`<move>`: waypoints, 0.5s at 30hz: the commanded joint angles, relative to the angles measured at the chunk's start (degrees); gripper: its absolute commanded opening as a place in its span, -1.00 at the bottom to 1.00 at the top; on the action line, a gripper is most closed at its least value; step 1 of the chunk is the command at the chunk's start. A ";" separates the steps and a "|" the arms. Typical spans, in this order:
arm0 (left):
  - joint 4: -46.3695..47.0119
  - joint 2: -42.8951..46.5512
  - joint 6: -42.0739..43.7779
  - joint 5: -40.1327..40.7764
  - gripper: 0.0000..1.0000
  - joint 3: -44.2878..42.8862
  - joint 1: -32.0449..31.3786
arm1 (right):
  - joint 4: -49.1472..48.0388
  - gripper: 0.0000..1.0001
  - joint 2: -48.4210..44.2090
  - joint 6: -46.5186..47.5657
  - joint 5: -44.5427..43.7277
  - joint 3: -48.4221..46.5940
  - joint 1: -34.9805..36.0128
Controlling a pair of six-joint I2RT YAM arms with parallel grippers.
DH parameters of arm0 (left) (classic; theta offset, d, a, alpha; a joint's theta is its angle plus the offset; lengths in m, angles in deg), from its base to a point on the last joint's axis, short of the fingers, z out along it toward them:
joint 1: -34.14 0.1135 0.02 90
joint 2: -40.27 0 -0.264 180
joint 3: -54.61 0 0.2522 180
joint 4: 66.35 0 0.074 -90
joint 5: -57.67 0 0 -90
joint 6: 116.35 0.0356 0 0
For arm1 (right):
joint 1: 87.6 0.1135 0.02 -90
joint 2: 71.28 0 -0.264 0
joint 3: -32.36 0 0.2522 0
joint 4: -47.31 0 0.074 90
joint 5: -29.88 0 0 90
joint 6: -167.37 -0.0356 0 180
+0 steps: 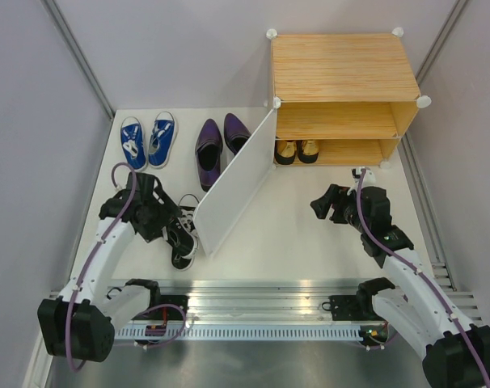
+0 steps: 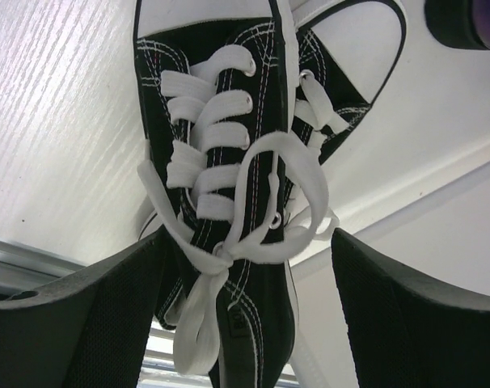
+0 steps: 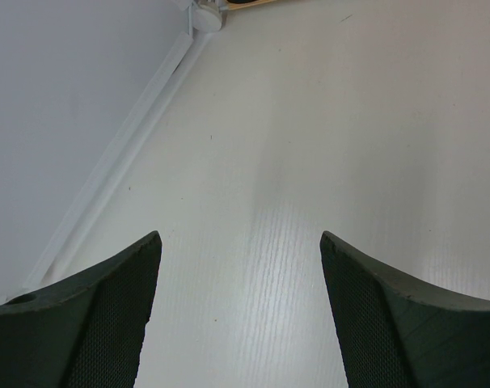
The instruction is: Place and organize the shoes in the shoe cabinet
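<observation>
We see the black shoes [image 2: 229,121] between our left jaws, spread wide either side of the laces [image 2: 204,129] — our right jaws, equally wide, hang over the surface [image 3: 350,121] near the cabinet [image 1: 342,65] — whose lower shelf [image 1: 350,150] holds the gold shoes [image 1: 297,151].
</observation>
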 commanded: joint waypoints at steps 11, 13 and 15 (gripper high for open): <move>9.53 -7.04 2.83 -6.81 -0.94 3.38 0.13 | -2.44 0.67 0.03 0.20 0.24 0.52 0.19; 9.18 -4.51 3.71 -6.55 -0.95 2.77 0.22 | -2.44 0.66 0.03 0.20 0.32 0.61 0.11; 8.48 -2.22 3.98 -4.80 -0.95 2.07 0.22 | -2.44 0.66 0.03 0.20 0.24 0.61 0.11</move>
